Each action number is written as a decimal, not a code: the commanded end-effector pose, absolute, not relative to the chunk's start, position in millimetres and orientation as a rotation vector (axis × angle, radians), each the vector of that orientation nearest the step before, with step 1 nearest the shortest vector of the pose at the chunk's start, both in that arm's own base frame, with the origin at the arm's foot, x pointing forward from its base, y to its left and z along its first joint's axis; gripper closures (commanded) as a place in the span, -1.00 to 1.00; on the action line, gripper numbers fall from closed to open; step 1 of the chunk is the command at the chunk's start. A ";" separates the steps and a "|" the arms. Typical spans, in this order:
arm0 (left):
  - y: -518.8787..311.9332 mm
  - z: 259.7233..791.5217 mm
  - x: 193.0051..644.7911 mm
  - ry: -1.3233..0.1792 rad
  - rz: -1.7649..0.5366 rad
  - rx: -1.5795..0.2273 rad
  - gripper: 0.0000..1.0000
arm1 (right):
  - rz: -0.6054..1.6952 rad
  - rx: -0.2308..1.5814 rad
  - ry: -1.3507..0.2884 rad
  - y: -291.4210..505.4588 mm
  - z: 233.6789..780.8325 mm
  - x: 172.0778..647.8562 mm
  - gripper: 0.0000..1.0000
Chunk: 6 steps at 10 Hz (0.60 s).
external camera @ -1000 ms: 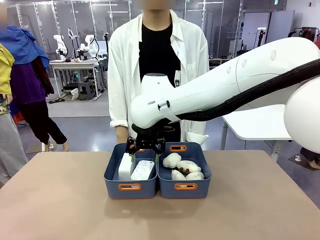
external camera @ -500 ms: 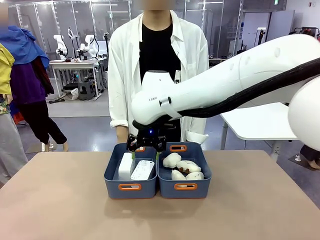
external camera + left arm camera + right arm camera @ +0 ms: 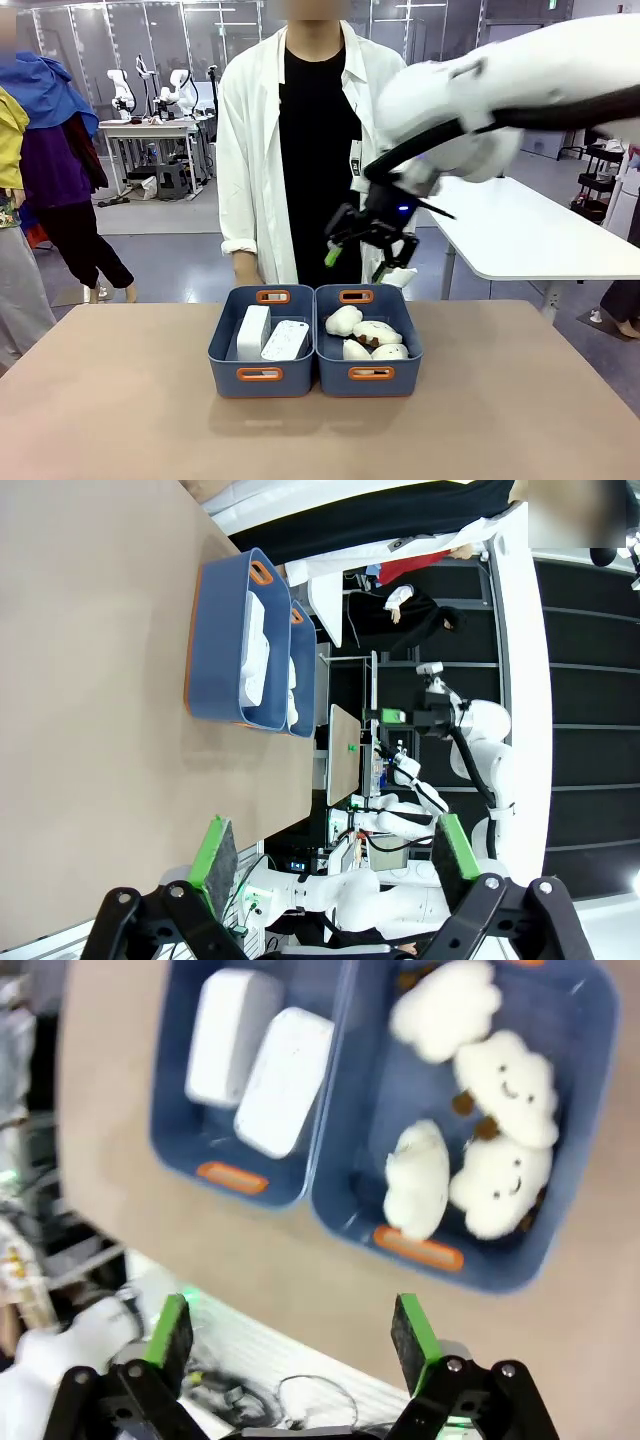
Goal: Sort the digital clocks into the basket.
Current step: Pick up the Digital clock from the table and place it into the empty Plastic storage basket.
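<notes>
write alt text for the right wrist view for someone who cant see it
Seen from above, two blue bins sit side by side on a tan table: the basket holds both white digital clocks, and the other bin holds cream plush toys with smiling faces. The right gripper hangs above with its green-padded fingers apart and empty.

Smooth plastic clocks (image 3: pixel 270 335); fluffy plush toys (image 3: pixel 365 335)
</notes>
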State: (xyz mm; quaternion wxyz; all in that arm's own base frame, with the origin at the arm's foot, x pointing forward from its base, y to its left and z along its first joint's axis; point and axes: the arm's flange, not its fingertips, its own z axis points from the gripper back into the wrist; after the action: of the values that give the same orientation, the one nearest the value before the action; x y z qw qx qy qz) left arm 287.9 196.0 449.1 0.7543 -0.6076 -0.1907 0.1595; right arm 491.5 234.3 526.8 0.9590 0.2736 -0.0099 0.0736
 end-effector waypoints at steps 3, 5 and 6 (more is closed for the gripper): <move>197.0 452.2 283.9 -0.410 0.342 -1.333 -1.00 | 0.101 1.219 -0.083 63.2 489.8 422.1 -1.00; 197.0 452.2 283.9 -0.410 0.342 -1.333 -1.00 | -0.027 1.404 -0.158 -3.5 469.1 396.6 -1.00; 197.0 452.2 283.9 -0.410 0.342 -1.333 -1.00 | -0.101 1.459 -0.196 -37.5 458.4 381.6 -1.00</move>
State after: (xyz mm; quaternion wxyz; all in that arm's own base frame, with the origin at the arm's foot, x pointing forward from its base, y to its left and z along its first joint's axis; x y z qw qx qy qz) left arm 287.9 195.9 449.1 0.7544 -0.6076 -0.1905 0.1595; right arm 387.1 -26.1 466.7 0.7536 0.6520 -0.0798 -0.0231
